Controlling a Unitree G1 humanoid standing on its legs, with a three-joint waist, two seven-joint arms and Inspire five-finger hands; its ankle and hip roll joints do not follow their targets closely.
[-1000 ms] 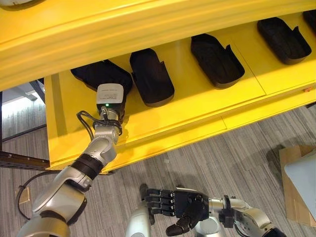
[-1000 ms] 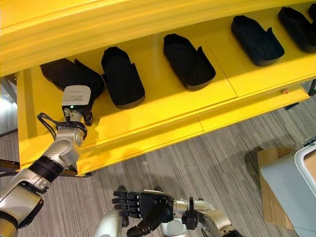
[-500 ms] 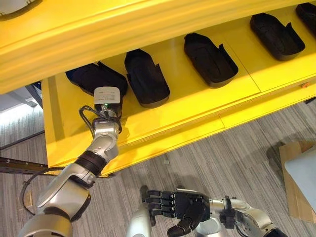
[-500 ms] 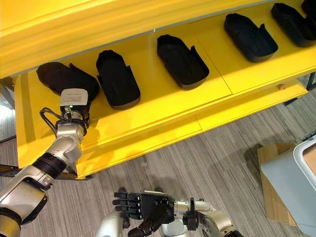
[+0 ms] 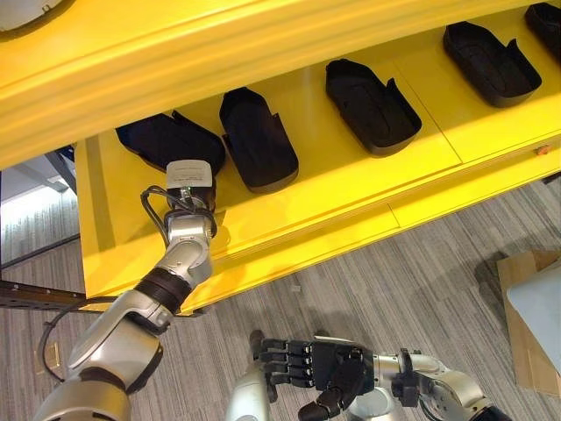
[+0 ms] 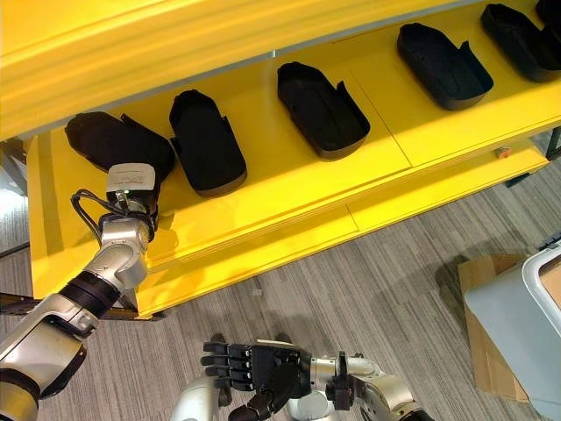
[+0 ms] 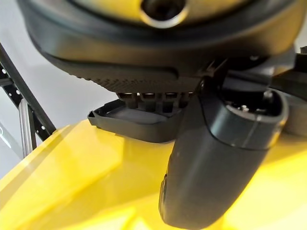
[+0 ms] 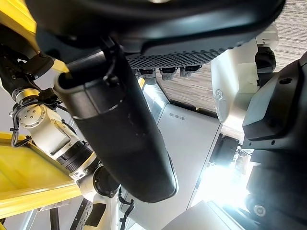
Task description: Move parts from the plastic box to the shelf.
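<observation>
Nearest, the right hand [image 5: 326, 379] hangs low over the grey floor [image 5: 421, 272], fingers straight and relaxed, thumb bent a little, holding nothing. The floor between it and the shelf's front edge is bare. At the right, a cardboard sheet [image 6: 478, 289] lies on the floor with the corner of a pale plastic box [image 6: 517, 338] on it, well apart from both hands.

Farther out, the left arm reaches up to the yellow shelf [image 5: 351, 189] near its left end. The left hand [image 6: 131, 186] is at the near end of the leftmost black part [image 6: 110, 140], which lies on the shelf by the left edge. The wrist housing covers the fingers from above, so I cannot tell whether they grip the part. The left wrist view shows what the head views do not: the thumb [image 7: 216, 158] standing out over the yellow board and the part's rim [image 7: 129, 120] just past the fingers, whose tips stay hidden.

Further along the shelf lie more black parts in a row: a second part [image 5: 257, 140] just beside the first, a third part [image 5: 372, 95] near the middle, a fourth part [image 5: 491, 53] toward the right end, and a fifth part [image 6: 530, 26] cut by the picture's edge. There is bare yellow board between them and along the front edge. An upper yellow board [image 5: 219, 44] overhangs the back of the shelf.
</observation>
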